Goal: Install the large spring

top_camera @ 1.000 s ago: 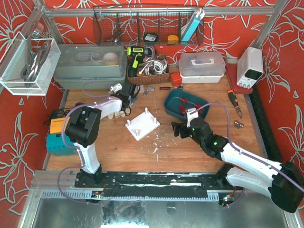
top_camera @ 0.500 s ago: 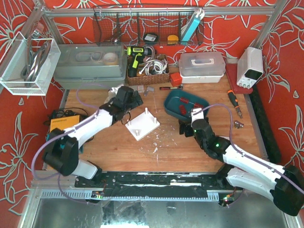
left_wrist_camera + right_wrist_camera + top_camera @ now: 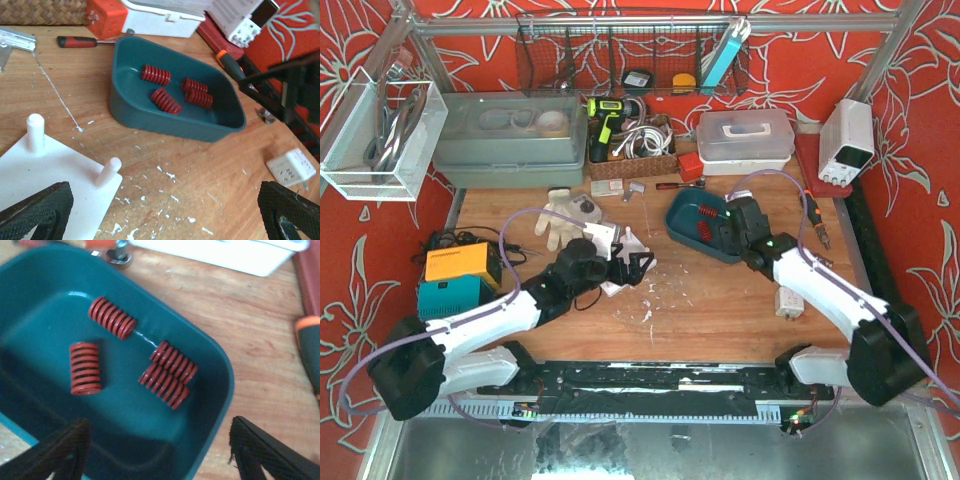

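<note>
Four red springs (image 3: 112, 317) lie loose in the teal tray (image 3: 226, 371), which sits toward the far edge of the tabletop, right of centre. The right gripper (image 3: 157, 426) hangs directly above it, jaws spread wide and holding nothing. Picking a spring comes first, I judge. Which coil is the large one cannot be told for sure. The lone spring (image 3: 85, 368) toward the left of the tray in the right wrist view looks the stoutest and has room around it. Two others lie touching side by side and would be awkward to separate. It would be best to turn the wrist so the fingers straddle the lone coil across its width, descend to the tray floor, and close at mid-length so it hangs level. The white peg plate (image 3: 30, 172) rests near the table's middle. The left gripper (image 3: 162, 212) is above its edge, jaws also wide apart, well placed to steady it.
</note>
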`<action>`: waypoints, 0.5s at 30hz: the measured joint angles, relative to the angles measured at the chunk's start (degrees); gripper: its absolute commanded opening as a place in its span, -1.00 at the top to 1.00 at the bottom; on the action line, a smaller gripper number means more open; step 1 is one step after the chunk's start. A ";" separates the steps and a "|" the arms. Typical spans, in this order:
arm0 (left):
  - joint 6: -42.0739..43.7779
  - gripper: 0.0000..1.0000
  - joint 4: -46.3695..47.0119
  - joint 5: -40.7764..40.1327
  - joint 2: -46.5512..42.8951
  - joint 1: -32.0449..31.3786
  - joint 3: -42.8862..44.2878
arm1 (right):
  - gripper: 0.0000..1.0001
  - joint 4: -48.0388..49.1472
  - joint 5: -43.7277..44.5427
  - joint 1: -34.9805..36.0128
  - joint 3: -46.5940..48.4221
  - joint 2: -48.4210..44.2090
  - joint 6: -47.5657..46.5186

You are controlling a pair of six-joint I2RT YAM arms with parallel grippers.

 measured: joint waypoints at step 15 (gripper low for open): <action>8.28 -1.00 14.25 0.83 -11.61 -0.09 -11.89 | 0.26 -6.14 -7.26 -2.69 23.67 30.45 -13.49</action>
